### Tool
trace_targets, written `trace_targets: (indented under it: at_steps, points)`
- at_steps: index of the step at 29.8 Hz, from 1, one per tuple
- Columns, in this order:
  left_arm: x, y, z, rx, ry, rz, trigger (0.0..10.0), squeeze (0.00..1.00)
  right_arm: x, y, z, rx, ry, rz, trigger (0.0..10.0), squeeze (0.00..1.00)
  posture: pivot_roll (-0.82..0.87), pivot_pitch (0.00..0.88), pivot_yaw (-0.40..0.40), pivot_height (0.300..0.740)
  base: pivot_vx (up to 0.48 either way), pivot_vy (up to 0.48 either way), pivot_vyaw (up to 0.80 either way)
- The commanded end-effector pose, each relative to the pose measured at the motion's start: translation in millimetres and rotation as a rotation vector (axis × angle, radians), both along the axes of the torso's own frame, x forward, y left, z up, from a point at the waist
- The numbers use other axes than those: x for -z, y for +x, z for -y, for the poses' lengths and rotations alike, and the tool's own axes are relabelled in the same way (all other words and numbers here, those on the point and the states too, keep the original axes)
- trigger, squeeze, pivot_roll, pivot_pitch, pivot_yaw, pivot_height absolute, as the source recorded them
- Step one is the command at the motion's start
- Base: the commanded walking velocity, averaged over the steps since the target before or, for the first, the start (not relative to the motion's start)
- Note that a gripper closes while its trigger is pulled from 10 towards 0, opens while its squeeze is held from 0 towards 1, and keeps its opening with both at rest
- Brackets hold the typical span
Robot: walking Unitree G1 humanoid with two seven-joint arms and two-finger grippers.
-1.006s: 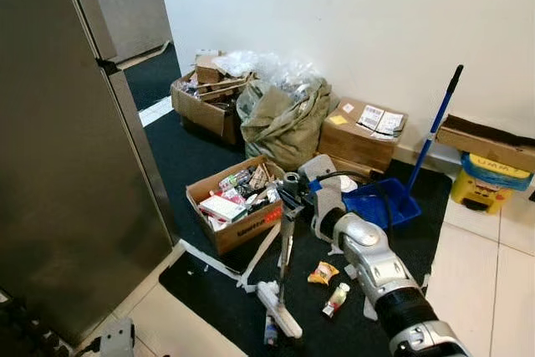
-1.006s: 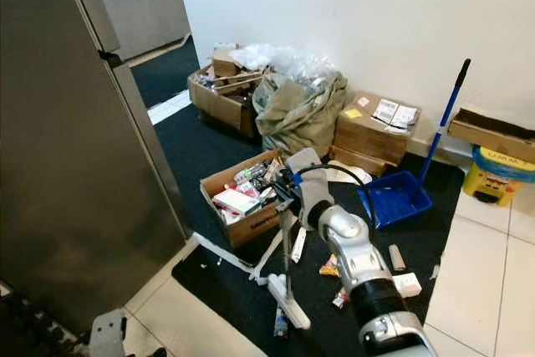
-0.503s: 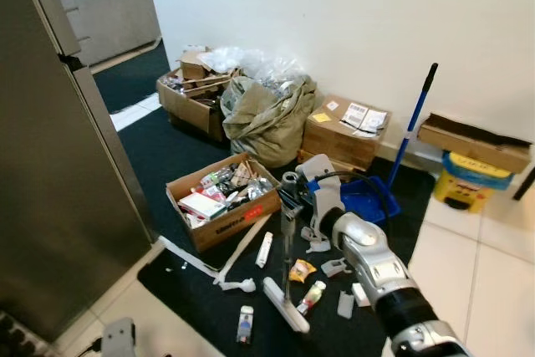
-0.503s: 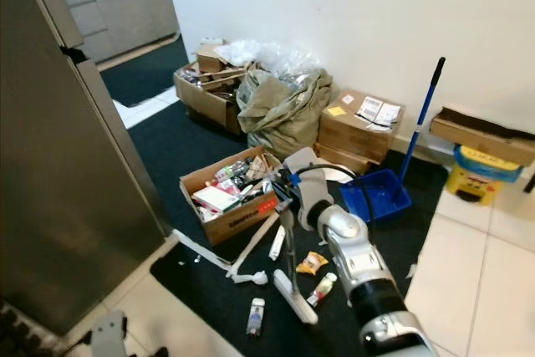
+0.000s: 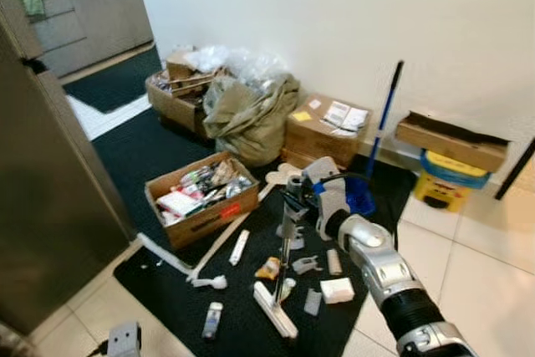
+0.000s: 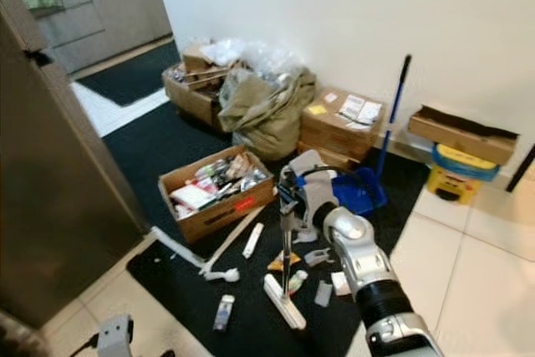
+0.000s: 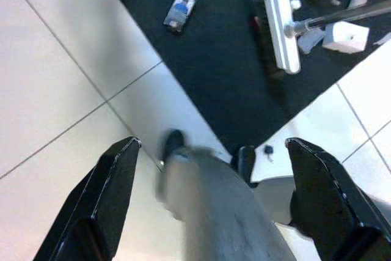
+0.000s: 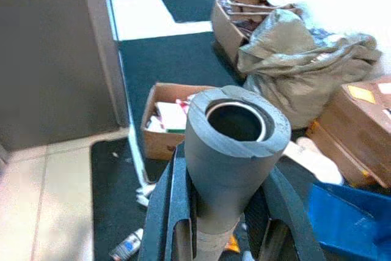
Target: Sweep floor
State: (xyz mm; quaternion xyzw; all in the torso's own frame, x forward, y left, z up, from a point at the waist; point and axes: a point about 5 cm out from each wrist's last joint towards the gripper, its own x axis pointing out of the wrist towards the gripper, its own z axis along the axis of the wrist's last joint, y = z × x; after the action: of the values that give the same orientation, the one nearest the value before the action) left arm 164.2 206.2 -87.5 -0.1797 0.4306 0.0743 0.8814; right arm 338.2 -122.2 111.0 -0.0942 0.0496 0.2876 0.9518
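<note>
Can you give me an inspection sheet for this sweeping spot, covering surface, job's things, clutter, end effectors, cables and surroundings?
Surface: black mat on pale floor tiles.
Job's things: broom stands upright, its white head just above the mat; blue dustpan with a long blue handle sits by the wall.
Clutter: small bottle, white tube, yellow wrapper, white block and grey bits scattered on the mat.
End effectors: right end effector is shut on the broom's handle; left end effector is open, hanging over the tiles.
Cables: black cable loops at the right wrist.
Surroundings: open box of packets, stuffed sack, more boxes along the white wall, yellow tub, grey cabinet.
</note>
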Motion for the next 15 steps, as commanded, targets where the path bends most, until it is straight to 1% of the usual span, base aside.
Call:
trace_targets:
  at_steps: [1,7,15]
  points:
    - [1.8,-6.3,-5.4,0.002,0.017,-0.023,10.0,0.0,-10.1,2.0,-9.1,-0.03,0.004,0.051,10.0,0.0,-0.09,0.0,0.025,0.74,0.0,-0.428,0.0]
    - [1.7,-6.0,-5.8,-0.01,0.019,-0.022,10.0,0.0,-10.8,2.7,-9.0,-0.032,0.003,0.052,10.0,0.0,-0.09,0.0,0.023,0.74,0.0,-0.357,0.0]
    - [1.9,-6.1,-6.7,-0.031,0.031,-0.028,10.0,0.0,-10.7,2.8,-8.2,-0.034,-0.002,0.052,10.0,0.0,-0.1,0.0,0.026,0.74,0.0,0.0,0.0]
